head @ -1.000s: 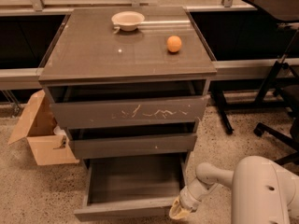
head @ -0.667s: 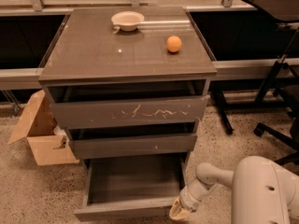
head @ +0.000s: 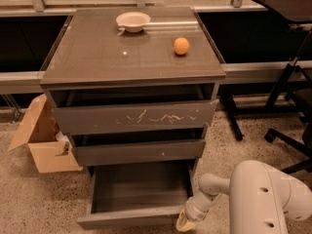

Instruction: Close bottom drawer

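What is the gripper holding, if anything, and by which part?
Cannot tell. The gripper sits at the right front corner of the open bottom drawer; grip or mere contact does not show.

I read the end effector (head: 185, 221) low at the right end of the pulled-out bottom drawer (head: 131, 217) front. Bare floor (head: 34, 204) left of that front gives free passage. A cardboard box (head: 46, 150) stands against the cabinet (head: 97, 57) on its left; chair legs (head: 287, 138) stand well to the right.
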`<state>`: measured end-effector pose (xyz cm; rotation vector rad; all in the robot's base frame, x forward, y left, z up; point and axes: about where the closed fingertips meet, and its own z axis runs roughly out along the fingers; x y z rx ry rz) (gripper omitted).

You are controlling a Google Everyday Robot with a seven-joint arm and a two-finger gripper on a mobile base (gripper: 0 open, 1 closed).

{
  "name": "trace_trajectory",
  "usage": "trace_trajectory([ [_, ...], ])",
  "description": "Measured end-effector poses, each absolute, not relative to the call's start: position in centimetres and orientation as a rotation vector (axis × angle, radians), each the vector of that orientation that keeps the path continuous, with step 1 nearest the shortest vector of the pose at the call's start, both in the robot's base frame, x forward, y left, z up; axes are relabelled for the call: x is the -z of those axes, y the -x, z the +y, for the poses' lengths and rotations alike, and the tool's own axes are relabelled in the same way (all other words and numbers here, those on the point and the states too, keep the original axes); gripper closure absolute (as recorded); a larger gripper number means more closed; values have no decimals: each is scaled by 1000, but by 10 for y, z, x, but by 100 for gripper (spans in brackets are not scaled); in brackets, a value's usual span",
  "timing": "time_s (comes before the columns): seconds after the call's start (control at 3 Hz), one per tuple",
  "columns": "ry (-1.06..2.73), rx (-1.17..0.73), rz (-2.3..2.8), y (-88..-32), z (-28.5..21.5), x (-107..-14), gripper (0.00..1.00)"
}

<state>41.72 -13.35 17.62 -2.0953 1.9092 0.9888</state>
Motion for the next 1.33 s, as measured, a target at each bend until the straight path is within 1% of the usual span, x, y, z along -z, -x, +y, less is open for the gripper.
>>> trace_trajectory([
  [0.33, 2095, -989, 1909, -417, -134, -176, 51],
  [0.67, 2089, -928, 1906, -433, -141, -173, 27],
  [1.0, 2090, -913, 1893, -443, -145, -171, 4],
  [1.33, 2090, -913, 1893, -443, -145, -171, 0],
])
